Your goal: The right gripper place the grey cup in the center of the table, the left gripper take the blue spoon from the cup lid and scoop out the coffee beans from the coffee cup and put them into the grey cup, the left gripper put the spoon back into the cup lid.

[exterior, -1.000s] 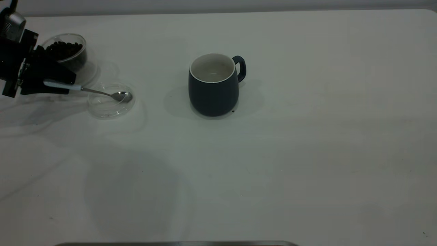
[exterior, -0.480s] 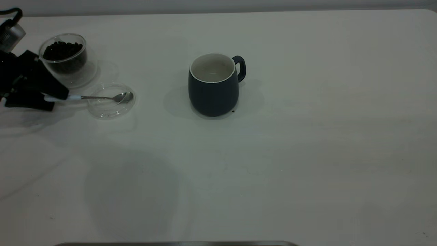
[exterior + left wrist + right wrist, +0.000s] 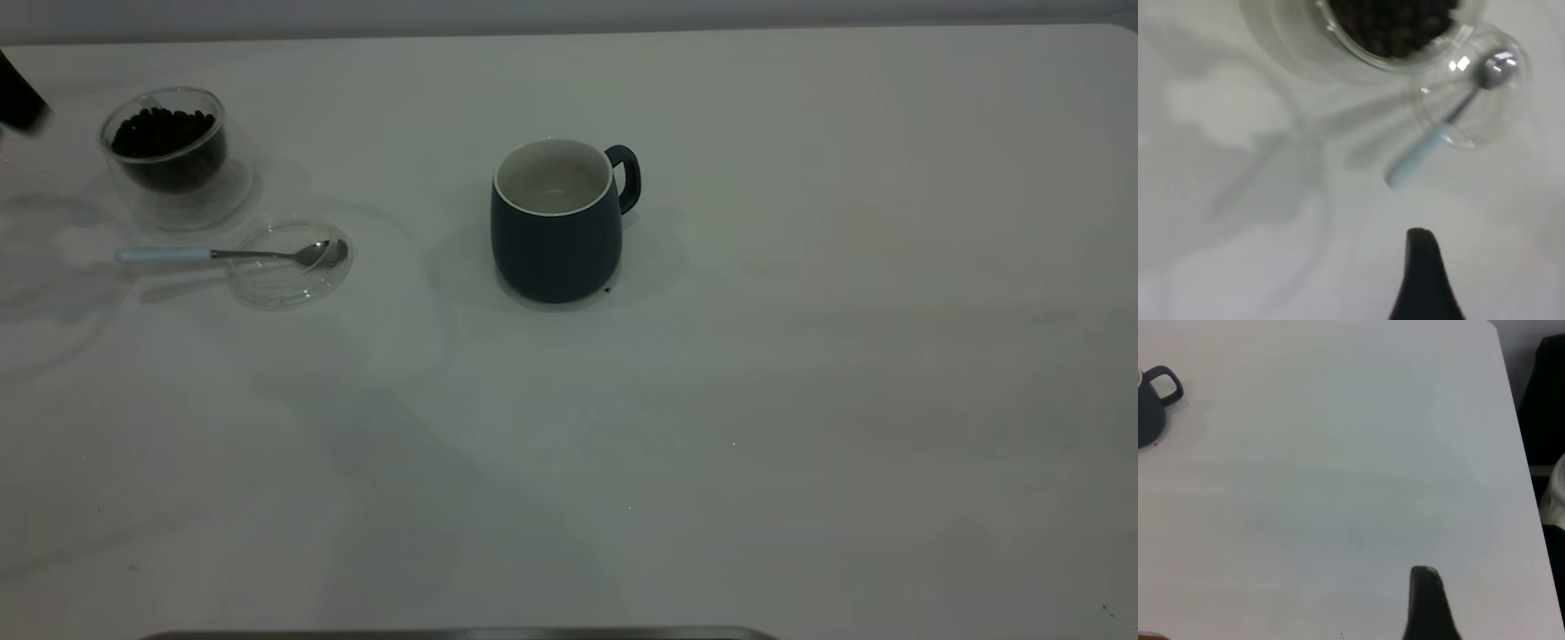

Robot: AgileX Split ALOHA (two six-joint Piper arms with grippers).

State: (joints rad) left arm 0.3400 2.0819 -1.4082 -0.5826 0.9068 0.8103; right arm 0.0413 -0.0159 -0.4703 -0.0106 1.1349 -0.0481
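Observation:
The grey cup (image 3: pixel 556 240) stands upright near the middle of the table (image 3: pixel 800 356), handle to the right; its handle side shows in the right wrist view (image 3: pixel 1150 413). The blue spoon (image 3: pixel 209 255) lies free, bowl in the cup lid (image 3: pixel 289 276), handle out on the table to the left. The coffee cup (image 3: pixel 169 173) holds the coffee beans (image 3: pixel 164 133). My left gripper (image 3: pixel 18 102) is at the far left edge, raised, empty; one finger (image 3: pixel 1425 280) shows over bare table near the spoon (image 3: pixel 1431 143), lid (image 3: pixel 1485 120) and beans (image 3: pixel 1391 23). Of my right gripper one finger (image 3: pixel 1426 607) shows over bare table.
A single dark speck (image 3: pixel 607 289) lies at the grey cup's base. A dark metal strip (image 3: pixel 462 634) runs along the front edge. The table's right edge (image 3: pixel 1521 453) shows in the right wrist view with dark objects beyond it.
My left gripper let go of the spoon's handle and drew back up and left, almost out of the exterior view. The spoon now lies flat with its bowl in the lid.

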